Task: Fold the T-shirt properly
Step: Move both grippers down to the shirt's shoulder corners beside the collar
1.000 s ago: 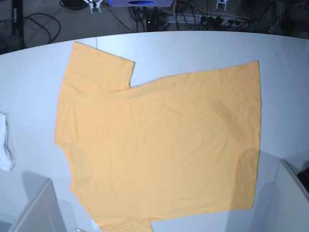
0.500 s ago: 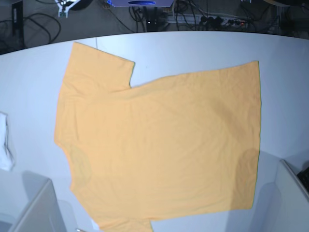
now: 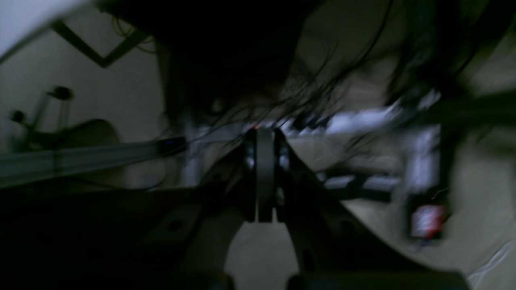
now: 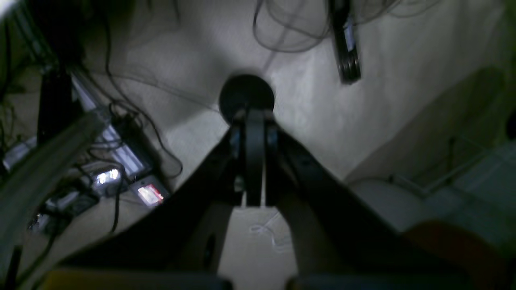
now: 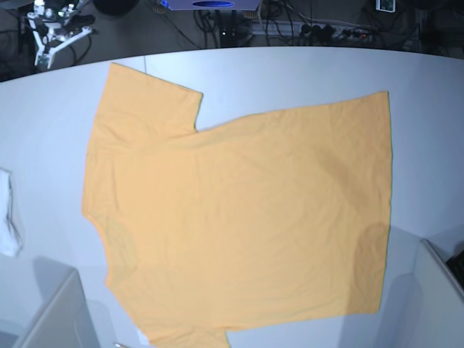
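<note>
Across the last second a pale end effector (image 5: pixel 54 32) has been seen sliding leftward along the dark far edge of the base view, from near the top centre to the top left corner; by the rig's layout this is judged to be the right arm's. A second pale shape that had shown near the top right is now reduced to a cut-off scrap at the frame edge. The shirt has not shifted at all, so folding is judged not yet begun, with the arms only being brought into position.

At the left edge a small white cloth (image 5: pixel 9 217) is cut off by the frame. The large light-orange short-sleeved cotton T-shirt (image 5: pixel 246 217) lies spread flat on the white desk (image 5: pixel 435 145), one sleeve toward the far left; its near sleeve is cropped at the bottom.

Both wrist views are dim and blurred, showing cables and floor, no shirt. The left end effector (image 3: pixel 265 173) and the right end effector (image 4: pixel 254 161) are seen pressed together, empty.
</note>
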Action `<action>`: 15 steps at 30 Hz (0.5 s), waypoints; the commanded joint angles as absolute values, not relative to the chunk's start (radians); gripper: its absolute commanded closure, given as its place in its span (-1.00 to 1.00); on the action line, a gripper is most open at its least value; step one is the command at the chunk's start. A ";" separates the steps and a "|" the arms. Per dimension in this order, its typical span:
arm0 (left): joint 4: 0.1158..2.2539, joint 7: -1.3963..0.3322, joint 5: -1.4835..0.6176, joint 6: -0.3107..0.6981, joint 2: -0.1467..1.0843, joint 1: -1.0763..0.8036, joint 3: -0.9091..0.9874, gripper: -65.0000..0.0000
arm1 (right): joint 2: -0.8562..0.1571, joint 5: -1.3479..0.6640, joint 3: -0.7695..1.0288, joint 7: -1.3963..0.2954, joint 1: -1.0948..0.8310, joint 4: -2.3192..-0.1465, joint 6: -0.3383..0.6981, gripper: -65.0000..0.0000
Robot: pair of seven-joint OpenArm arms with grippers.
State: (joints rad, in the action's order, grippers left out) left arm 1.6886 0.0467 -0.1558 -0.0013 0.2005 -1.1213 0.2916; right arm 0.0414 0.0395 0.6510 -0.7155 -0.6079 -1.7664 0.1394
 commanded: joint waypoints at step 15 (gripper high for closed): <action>1.982 0.068 -0.377 -0.005 0.222 -1.191 0.300 1.00 | 0.125 0.041 0.656 -0.792 -0.331 -1.974 0.294 1.00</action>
